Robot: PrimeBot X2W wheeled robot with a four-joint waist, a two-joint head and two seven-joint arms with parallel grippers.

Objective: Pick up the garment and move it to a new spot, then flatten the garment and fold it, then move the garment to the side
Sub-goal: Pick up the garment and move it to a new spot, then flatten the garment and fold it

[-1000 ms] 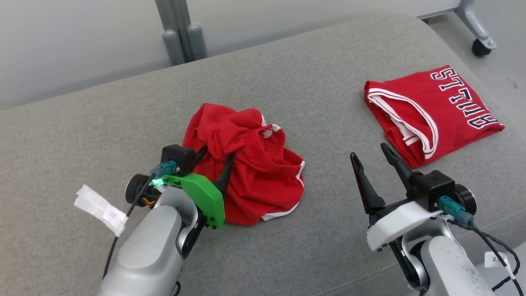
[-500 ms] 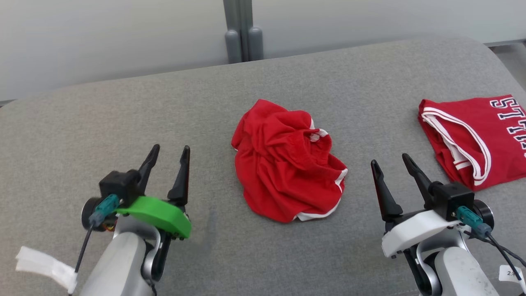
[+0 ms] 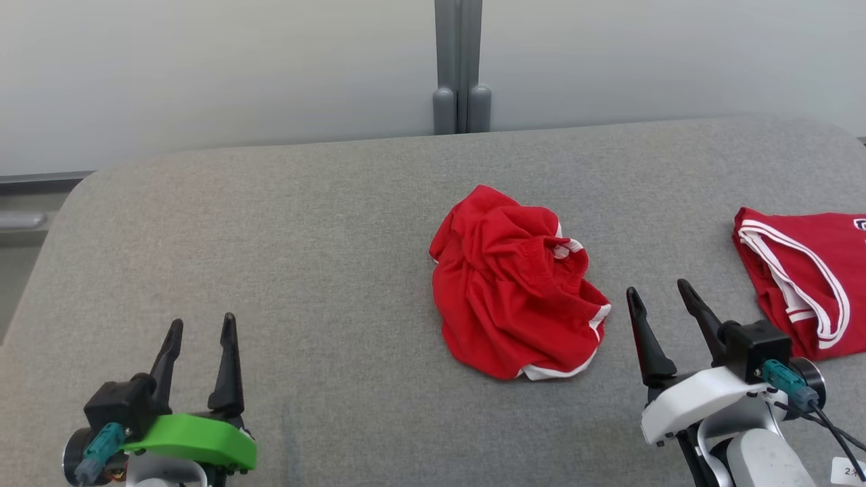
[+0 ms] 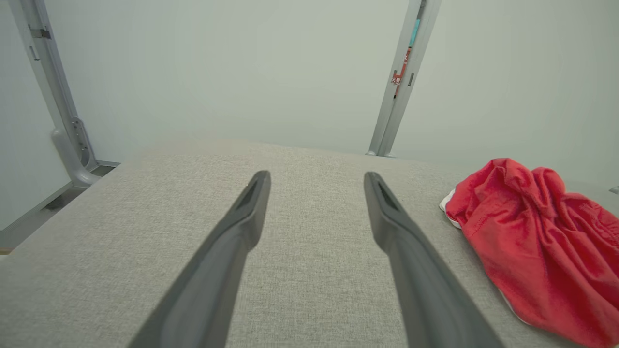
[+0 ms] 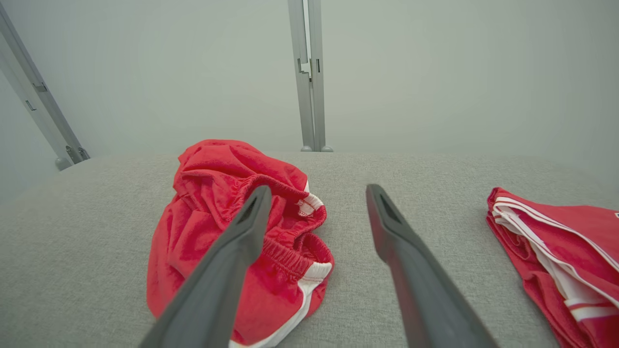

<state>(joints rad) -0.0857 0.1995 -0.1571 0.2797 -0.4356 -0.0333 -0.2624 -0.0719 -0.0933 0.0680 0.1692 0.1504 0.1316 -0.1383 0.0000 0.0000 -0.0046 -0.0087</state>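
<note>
Head view cuts the folded jersey point(image 3: 805, 270) off at the right edge, so its lettering is all but lost, and both arms run out past the bottom edge. The garment point(image 3: 514, 291), a crumpled red heap with white trim, lies right of centre on the grey cushion point(image 3: 304, 237); its folds hide its true shape. A second ago the left gripper point(image 3: 203, 320) had its fingers against the garment. Now it sits at lower left, well apart from it, and the camera has swung, shifting the whole scene. Its jaws stand wide apart and hold nothing, with bare cushion between them in the left wrist view. The right gripper point(image 3: 657, 287), at lower right between garment and jersey, is likewise spread wide and empty, just beside the garment.
</note>
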